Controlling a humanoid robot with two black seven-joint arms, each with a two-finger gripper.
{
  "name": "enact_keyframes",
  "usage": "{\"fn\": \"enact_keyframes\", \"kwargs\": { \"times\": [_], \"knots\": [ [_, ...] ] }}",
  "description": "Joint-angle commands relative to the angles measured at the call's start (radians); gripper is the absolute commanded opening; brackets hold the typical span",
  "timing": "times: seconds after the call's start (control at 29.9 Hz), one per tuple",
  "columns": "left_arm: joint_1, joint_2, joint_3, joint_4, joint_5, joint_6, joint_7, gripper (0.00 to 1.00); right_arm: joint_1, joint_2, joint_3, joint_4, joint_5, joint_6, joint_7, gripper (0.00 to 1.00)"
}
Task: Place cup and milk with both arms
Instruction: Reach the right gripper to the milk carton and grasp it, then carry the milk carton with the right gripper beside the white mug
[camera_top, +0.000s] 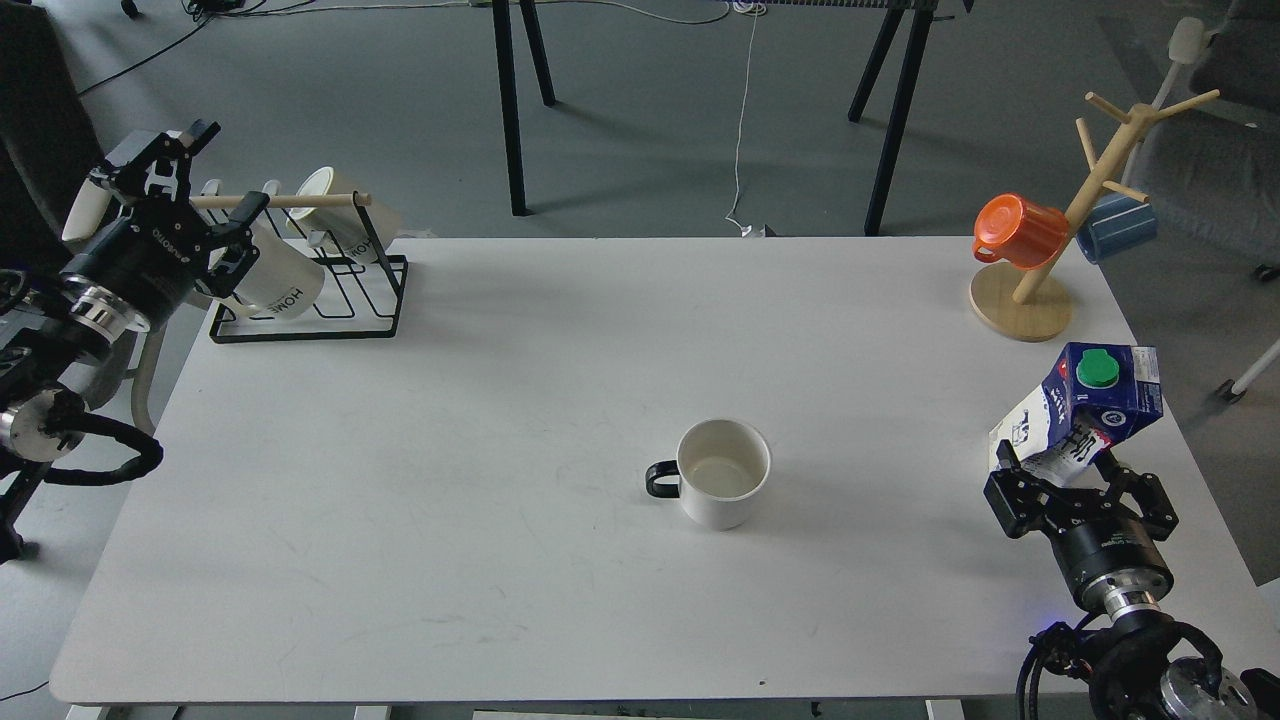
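Note:
The cup (722, 484) is a plain white mug with a black handle pointing left, upright near the middle of the white table (500, 400). The milk (1085, 410) is a blue and white carton with a green cap, standing near the table's right edge. My right gripper (1058, 461) is open, its fingers on either side of the carton's lower part, not closed on it. My left gripper (225, 168) is open and empty, held in the air at the far left, by the black wire mug rack.
A black wire rack (310, 290) with cream "HOME" mugs (268, 275) stands at the back left corner. A wooden mug tree (1040, 290) with an orange mug (1020, 231) and a blue mug (1116, 226) stands at the back right.

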Motion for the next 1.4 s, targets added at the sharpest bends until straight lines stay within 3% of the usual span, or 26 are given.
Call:
{"fn": "enact_keyframes", "kwargs": {
  "times": [0.0,0.2,0.23,0.3,0.4,0.43,0.9,1.37],
  "knots": [
    [0.007,0.000,0.000,0.000,0.000,0.000,0.000,0.84,0.026,0.007,0.004,-0.012,0.000,0.000,0.000,0.99],
    [0.012,0.000,0.000,0.000,0.000,0.000,0.000,0.84,0.047,0.021,0.004,-0.032,0.000,0.000,0.000,0.95],
    [0.012,0.000,0.000,0.000,0.000,0.000,0.000,0.84,0.047,0.021,0.004,-0.032,-0.002,0.000,0.000,0.89],
    [0.012,0.000,0.000,0.002,0.000,0.000,0.000,0.84,0.046,0.021,0.003,-0.032,-0.012,0.000,0.001,0.62],
    [0.018,0.000,0.000,0.002,0.001,0.000,0.000,0.84,0.044,0.023,0.006,-0.031,-0.043,0.000,0.001,0.37],
    [0.021,0.000,0.000,0.002,0.001,0.000,0.000,0.84,0.044,0.024,0.006,-0.029,-0.043,0.000,0.001,0.34],
    [0.029,0.000,0.023,0.002,0.001,0.000,0.000,0.85,0.031,0.039,-0.009,0.115,-0.118,0.000,0.008,0.28],
    [0.029,0.000,0.025,0.006,0.001,0.000,0.000,0.85,-0.019,0.174,-0.029,0.130,-0.293,0.000,0.011,0.28]
  ]
}}
